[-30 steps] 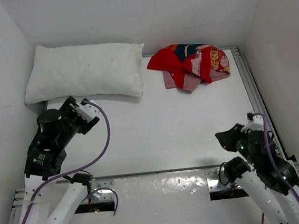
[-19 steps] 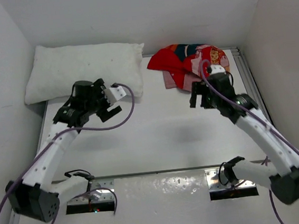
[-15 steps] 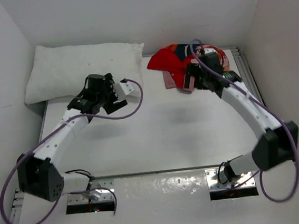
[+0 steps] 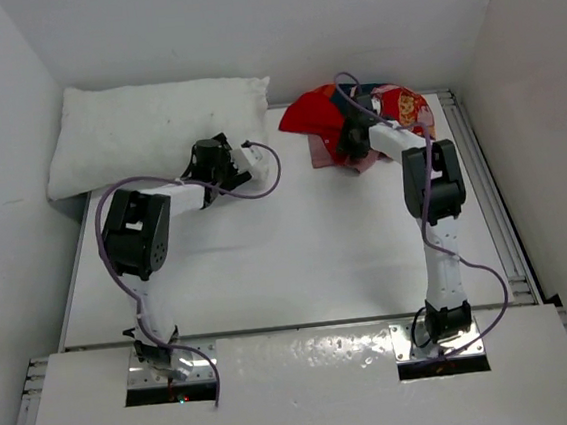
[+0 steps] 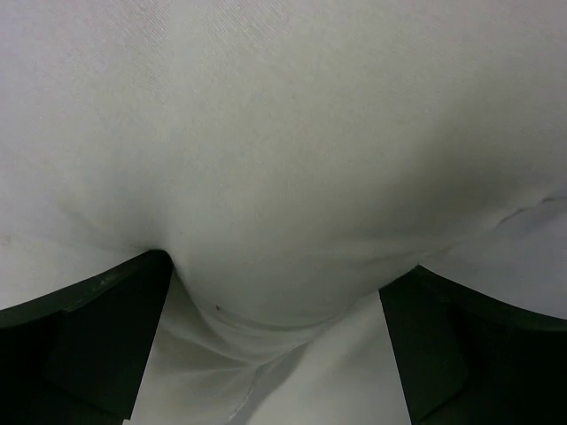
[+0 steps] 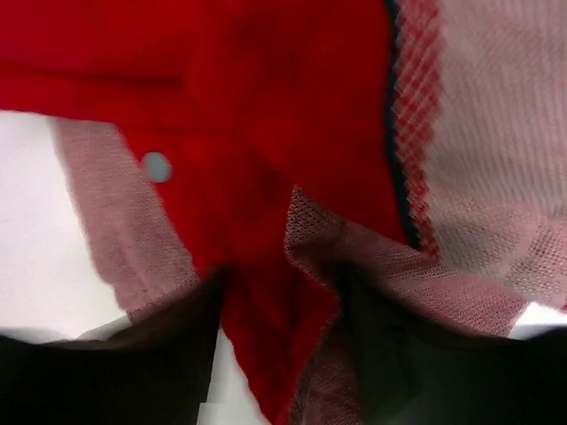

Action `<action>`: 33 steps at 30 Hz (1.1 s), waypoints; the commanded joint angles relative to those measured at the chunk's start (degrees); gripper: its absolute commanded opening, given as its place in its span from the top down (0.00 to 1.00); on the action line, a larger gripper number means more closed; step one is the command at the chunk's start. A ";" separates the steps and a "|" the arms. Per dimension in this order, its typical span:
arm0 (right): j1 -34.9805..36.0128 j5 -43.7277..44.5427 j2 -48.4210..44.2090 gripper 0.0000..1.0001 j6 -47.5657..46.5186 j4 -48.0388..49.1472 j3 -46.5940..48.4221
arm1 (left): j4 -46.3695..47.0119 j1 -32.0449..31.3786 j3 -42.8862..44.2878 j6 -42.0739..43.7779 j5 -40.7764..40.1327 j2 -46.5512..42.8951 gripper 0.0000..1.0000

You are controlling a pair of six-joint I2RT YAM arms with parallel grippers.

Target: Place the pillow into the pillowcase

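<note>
The plump white pillow (image 4: 145, 130) lies at the back left of the table. My left gripper (image 4: 220, 161) is stretched out to its front right edge. In the left wrist view the pillow (image 5: 283, 133) fills the frame and bulges between the wide-open jaws of that gripper (image 5: 279, 266), which grip nothing. The red printed pillowcase (image 4: 320, 117) lies crumpled at the back right. My right gripper (image 4: 352, 144) is pushed into its front edge. The right wrist view shows a red fold of the pillowcase (image 6: 266, 106) between that gripper's (image 6: 279, 283) partly closed jaws, with pinkish lining over the right finger.
White walls enclose the table (image 4: 286, 242) on the left, back and right. A metal rail (image 4: 484, 183) runs along the right side. A shiny plate (image 4: 309, 371) covers the near edge by the arm bases.
Both arms swung from near their bases out to the back of the table. The left gripper opened wide at the pillow. The right reached the pillowcase and its jaws have widened.
</note>
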 commanded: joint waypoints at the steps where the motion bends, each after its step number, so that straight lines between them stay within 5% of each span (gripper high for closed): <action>1: -0.02 -2.09 -0.32 0.63 1.21 3.31 2.46 | 11.57 0.17 3.23 -1.15 -1.37 2.61 0.04; 3: -0.20 -1.48 -3.12 0.83 0.58 4.98 -0.26 | 9.38 0.26 4.90 -1.77 -0.23 3.84 0.33; 4: -0.37 -1.13 -4.36 1.00 0.67 5.77 -3.24 | 7.72 0.17 5.34 -1.94 0.13 4.03 0.67; 6: -0.46 -0.33 -9.17 1.00 -0.20 7.62 -5.37 | 6.21 -0.44 6.57 -2.91 -0.31 3.51 0.99; 12: 1.64 2.21 -22.45 1.00 -7.40 8.24 -5.03 | -1.16 -3.87 12.53 -5.63 -0.75 -4.13 1.00; 16: 3.40 5.10 -39.38 1.00 -9.96 14.36 -11.41 | -9.68 -8.43 16.76 -7.57 -0.40 -12.48 1.00; 20: 4.28 8.01 -52.84 1.00 -11.72 18.69 -19.16 | -10.58 -13.43 14.41 -7.74 0.39 -26.51 1.00; 26: 4.81 10.29 -64.91 1.00 -13.74 15.54 -18.91 | -8.30 -23.81 16.58 -13.01 -3.11 -39.02 1.00; 33: 5.16 14.17 -73.45 1.00 -15.50 11.14 -14.34 | -7.15 -32.52 31.61 -19.78 -14.53 -36.49 1.00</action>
